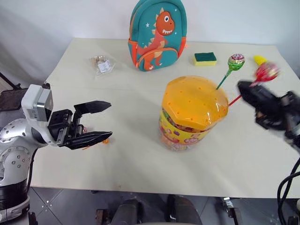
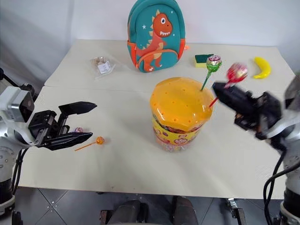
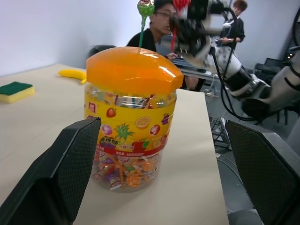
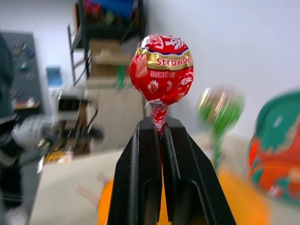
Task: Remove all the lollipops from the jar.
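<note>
Right wrist view – right end effector clamped on red lollipop stick; left end effector agape – head views.

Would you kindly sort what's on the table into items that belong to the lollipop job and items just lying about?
Job: jar; red lollipop; green lollipop; orange lollipop.
Lying about: backpack; sponge; banana; plastic packet.

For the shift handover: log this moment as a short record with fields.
jar: the jar upright on the table, orange lid on
in lid: green lollipop
right gripper: shut on red lollipop, beside the lid
left gripper: open, empty
off jar: orange lollipop lying on table
behind: dinosaur backpack, sponge, banana
</note>
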Motion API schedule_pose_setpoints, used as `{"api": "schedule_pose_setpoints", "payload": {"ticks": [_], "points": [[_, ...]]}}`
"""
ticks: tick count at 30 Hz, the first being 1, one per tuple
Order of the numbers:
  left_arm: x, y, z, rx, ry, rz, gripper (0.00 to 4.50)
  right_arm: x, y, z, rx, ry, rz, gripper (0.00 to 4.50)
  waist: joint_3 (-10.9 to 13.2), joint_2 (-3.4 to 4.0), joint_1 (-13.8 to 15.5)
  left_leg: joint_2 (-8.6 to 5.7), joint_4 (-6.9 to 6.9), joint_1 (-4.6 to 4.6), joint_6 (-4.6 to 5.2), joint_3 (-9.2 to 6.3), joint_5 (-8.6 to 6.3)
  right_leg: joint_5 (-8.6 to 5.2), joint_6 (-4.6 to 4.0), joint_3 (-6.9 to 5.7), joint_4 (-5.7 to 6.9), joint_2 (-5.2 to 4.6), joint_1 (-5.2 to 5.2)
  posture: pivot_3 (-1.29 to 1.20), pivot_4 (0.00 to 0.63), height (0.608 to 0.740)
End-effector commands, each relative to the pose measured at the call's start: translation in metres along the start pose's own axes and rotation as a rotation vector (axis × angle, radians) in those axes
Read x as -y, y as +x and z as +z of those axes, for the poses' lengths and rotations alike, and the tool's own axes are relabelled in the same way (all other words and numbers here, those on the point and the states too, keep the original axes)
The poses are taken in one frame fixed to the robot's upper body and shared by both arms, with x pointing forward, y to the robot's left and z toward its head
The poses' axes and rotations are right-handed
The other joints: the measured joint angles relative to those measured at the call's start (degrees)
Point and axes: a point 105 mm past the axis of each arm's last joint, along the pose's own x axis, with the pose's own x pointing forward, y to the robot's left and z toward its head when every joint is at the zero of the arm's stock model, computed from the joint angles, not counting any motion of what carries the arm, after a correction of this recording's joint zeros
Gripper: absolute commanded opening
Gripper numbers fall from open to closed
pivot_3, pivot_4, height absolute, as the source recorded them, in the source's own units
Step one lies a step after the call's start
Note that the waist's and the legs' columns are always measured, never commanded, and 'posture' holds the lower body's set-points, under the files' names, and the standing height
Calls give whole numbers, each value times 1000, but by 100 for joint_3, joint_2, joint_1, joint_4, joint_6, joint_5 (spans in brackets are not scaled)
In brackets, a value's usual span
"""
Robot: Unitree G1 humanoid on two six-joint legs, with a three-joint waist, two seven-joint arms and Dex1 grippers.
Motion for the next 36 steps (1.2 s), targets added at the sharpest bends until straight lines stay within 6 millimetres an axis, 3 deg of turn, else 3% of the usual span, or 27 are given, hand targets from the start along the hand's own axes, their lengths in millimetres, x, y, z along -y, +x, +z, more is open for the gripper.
{"api": "schedule_pose_setpoints", "payload": {"ticks": [1,4,8,14,16,20,24,28,32,36], "points": [[1,5,6,-2,56,-37,4500,27,-25,27,4,-64,-219,25,0,-1,11,0,0,-1,0,1,0,0,0,0,-2,0,1,0,150,740],[0,8,1,-45,88,-58,4500,54,-62,18,-188,-97,-434,25,1,-2,33,-7,0,-3,6,-2,1,1,2,-6,-9,-4,10,0,150,740],[0,11,-6,-71,102,-93,4500,89,-130,-25,-592,-101,-788,25,1,-2,6,-7,-2,-2,14,7,2,9,16,-8,-36,2,25,0,150,740],[2,15,-13,-77,86,-142,4500,90,-214,-84,-1119,-58,-990,25,4,6,-28,1,-2,8,13,22,5,10,18,-2,-33,7,25,0,150,740],[2,14,-15,-84,82,-146,4500,88,-231,-94,-1208,-33,-1035,25,4,11,-26,1,-2,10,12,24,5,10,18,-1,-32,5,25,0,150,740],[1,13,-16,-84,84,-142,4500,82,-246,-108,-1268,8,-1047,25,4,11,-16,2,-2,10,10,22,6,10,18,-3,-34,10,25,0,150,740],[0,11,-14,-85,90,-132,4500,78,-243,-107,-1244,38,-1024,1035,4,10,-5,3,-1,10,10,21,5,10,19,-3,-36,15,30,0,150,740],[-4,5,-11,-84,93,-95,4500,85,-218,-72,-1080,-111,-899,2344,6,15,11,3,-1,10,9,12,5,10,19,-7,-44,25,36,0,150,740],[-8,-3,-7,-50,79,-41,4500,71,-150,-31,-720,-224,-570,2344,9,19,-8,11,-2,13,6,17,3,15,28,-4,-50,62,38,0,150,740],[-14,-5,-2,24,55,11,4500,45,-85,-32,-534,-168,-314,2344,10,16,-50,39,-2,32,-10,18,-6,14,21,9,-53,76,55,0,150,740]]}}
